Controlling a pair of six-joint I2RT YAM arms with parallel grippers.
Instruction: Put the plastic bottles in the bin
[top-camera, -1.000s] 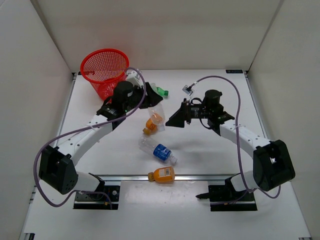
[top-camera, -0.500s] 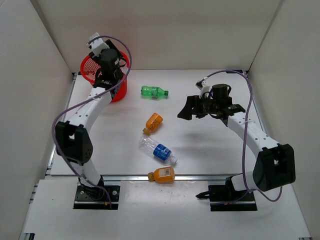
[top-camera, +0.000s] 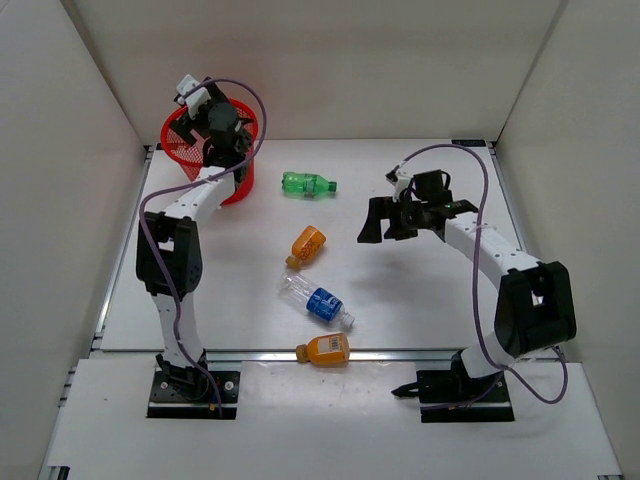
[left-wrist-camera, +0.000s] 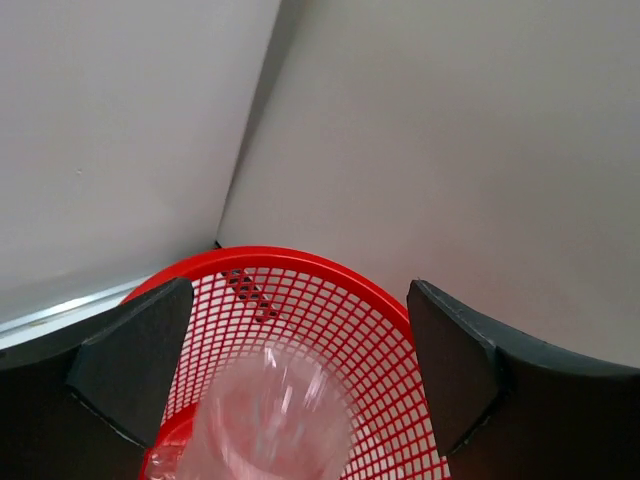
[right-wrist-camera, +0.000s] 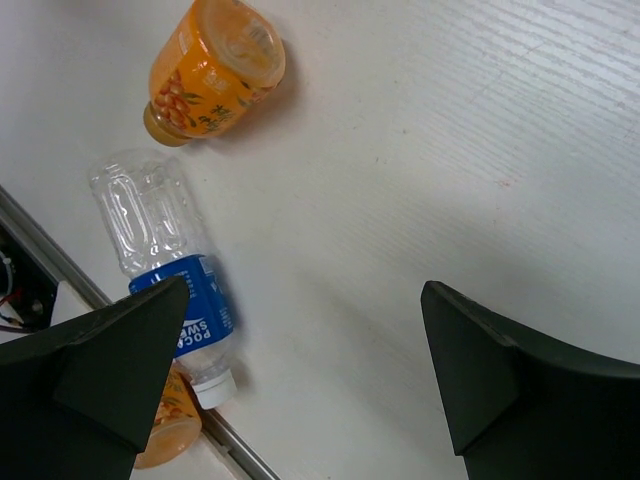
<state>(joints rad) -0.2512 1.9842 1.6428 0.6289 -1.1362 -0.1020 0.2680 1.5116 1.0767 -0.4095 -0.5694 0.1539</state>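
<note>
top external: left end effector (top-camera: 213, 140), right end effector (top-camera: 378, 230) both spread; green bottle (top-camera: 305, 183) near bin (top-camera: 176, 148).

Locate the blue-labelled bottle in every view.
Top external: the blue-labelled bottle lies just below centre.
Left wrist: not in it.
Right wrist: lower left, cap toward the bottom edge.
Shared landmark: the orange bottle lying just past its base.

Bright, even, diffuse light fills every view; shadows on the white worktop (top-camera: 400, 300) are faint and soft-edged. In the left wrist view the clear bottle (left-wrist-camera: 268, 420) at 6 o'clock is blurred, while the bin (left-wrist-camera: 300, 262) mesh is sharper. The right wrist view shows crisp surface grain, and the right hand (right-wrist-camera: 305, 370) has dark, featureless fingers (right-wrist-camera: 490, 370) at 4 and 8 o'clock.
</note>
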